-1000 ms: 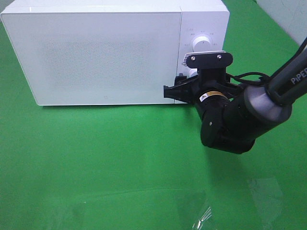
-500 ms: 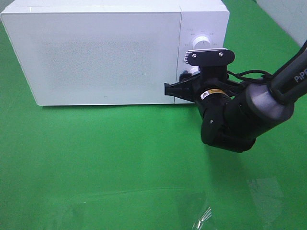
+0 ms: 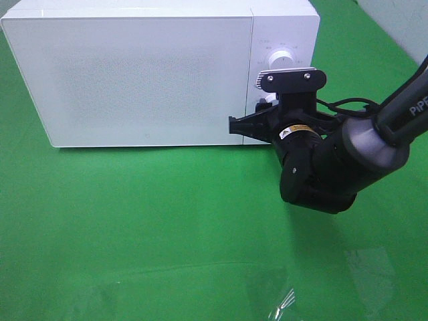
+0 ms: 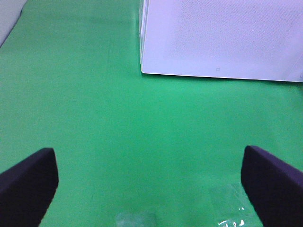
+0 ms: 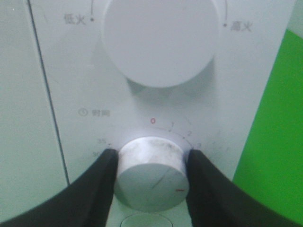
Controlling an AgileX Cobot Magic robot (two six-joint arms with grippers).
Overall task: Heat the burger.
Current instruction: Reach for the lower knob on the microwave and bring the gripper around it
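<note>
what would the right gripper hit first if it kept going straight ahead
The right gripper is shut on the timer knob; pushed on, its fingers would likely meet the control panel just behind.

bright even light, microwave (image 3: pixel 134 73) washed out, soft shadow on table (image 3: pixel 134 221) beneath right arm (image 3: pixel 348 160), wrist views slightly soft

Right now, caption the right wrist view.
Jaws of the right gripper clamp the timer knob on the microwave, below the larger power knob.
</note>
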